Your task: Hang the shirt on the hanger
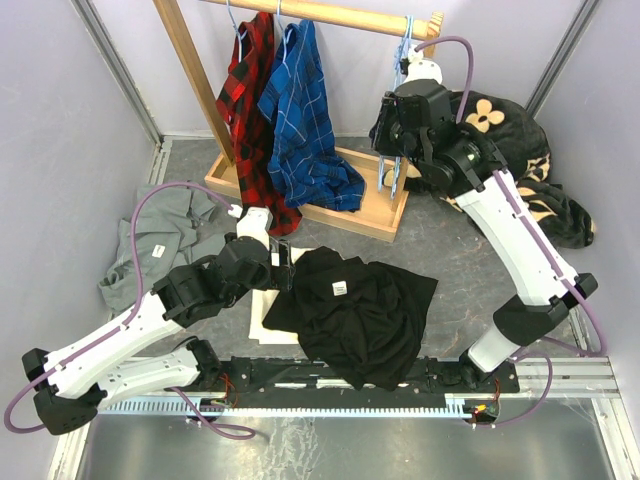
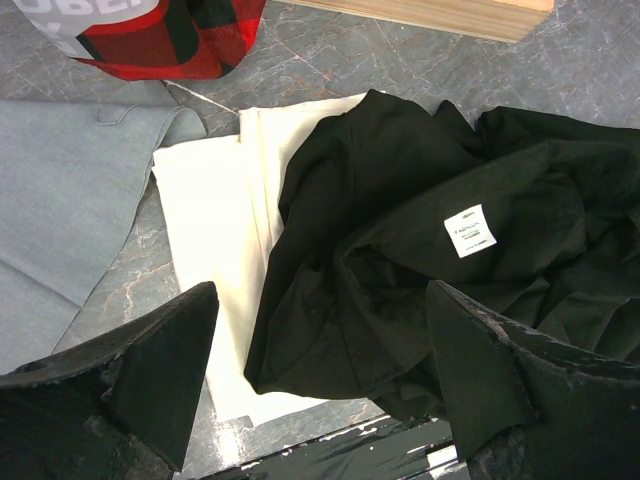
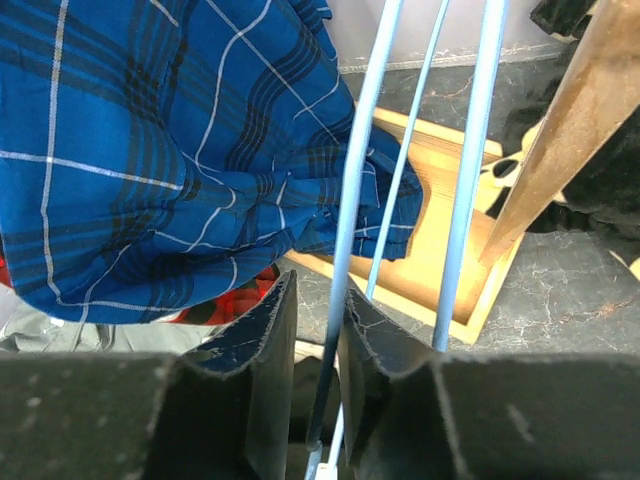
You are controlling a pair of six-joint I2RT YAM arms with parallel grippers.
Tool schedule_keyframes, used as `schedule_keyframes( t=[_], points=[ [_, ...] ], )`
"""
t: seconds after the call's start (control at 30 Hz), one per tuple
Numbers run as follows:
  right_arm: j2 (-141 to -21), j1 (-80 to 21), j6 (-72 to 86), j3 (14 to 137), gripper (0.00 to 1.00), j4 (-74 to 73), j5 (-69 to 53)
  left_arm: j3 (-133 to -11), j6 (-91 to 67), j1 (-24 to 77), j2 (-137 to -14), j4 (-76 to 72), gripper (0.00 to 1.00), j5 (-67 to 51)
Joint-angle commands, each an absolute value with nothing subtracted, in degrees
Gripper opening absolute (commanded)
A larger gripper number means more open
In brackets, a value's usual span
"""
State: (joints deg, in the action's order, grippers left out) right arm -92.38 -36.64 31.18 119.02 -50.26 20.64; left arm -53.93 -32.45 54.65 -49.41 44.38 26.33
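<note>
The black shirt (image 1: 360,320) is lying crumpled at the table's (image 1: 455,265) near middle, white collar label (image 2: 469,231) facing up, its edge overlapping a cream cloth (image 2: 205,215); the left hand (image 2: 320,330) is hovering over that edge, spread wide, holding nothing; the light-blue hanger (image 3: 352,200) is hanging on the wooden rack (image 1: 300,12) beside a blue plaid shirt (image 3: 150,150); the right hand (image 3: 318,320) is straddling its wire, narrow, not yet pinching.

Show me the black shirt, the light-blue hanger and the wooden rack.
black shirt (image 1: 370,320), top view, middle of the crumpled fabric.
light-blue hanger (image 3: 360,200), right wrist view, the leftmost wire.
wooden rack (image 1: 193,70), top view, left upright post.
</note>
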Motion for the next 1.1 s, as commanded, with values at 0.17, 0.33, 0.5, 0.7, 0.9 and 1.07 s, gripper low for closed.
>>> schedule_keyframes(
  t=[0.17, 0.33, 0.5, 0.7, 0.9, 1.07],
  points=[
    [-93.35, -36.88, 30.09, 122.28, 0.08, -49.21, 23.46, -53.63, -29.75, 54.46, -48.96, 41.62, 0.9, 25.83],
    [-91.77, -36.91, 28.9, 122.62, 0.0, -48.54, 23.63, -53.69, -29.84, 54.45, -48.87, 41.73, 0.9, 26.09],
    [-89.89, -36.87, 25.83, 124.34, 0.0, -47.54, 22.36, -53.93, -30.51, 54.47, -47.03, 42.56, 0.89, 28.66],
    [-88.01, -36.84, 24.81, 126.03, 0.0, -47.37, 17.4, -53.94, -31.2, 54.48, -42.62, 42.99, 0.91, 32.62],
    [-86.69, -36.99, 27.96, 123.03, 0.0, -48.04, 10.84, -54.43, -27.1, 54.48, -39.22, 40.36, 0.97, 35.62],
    [-86.16, -37.98, 29.11, 121.34, 0.0, -50.68, 7.21, -55.43, -21.55, 54.48, -37.02, 36.54, 0.99, 35.98]
  ],
)
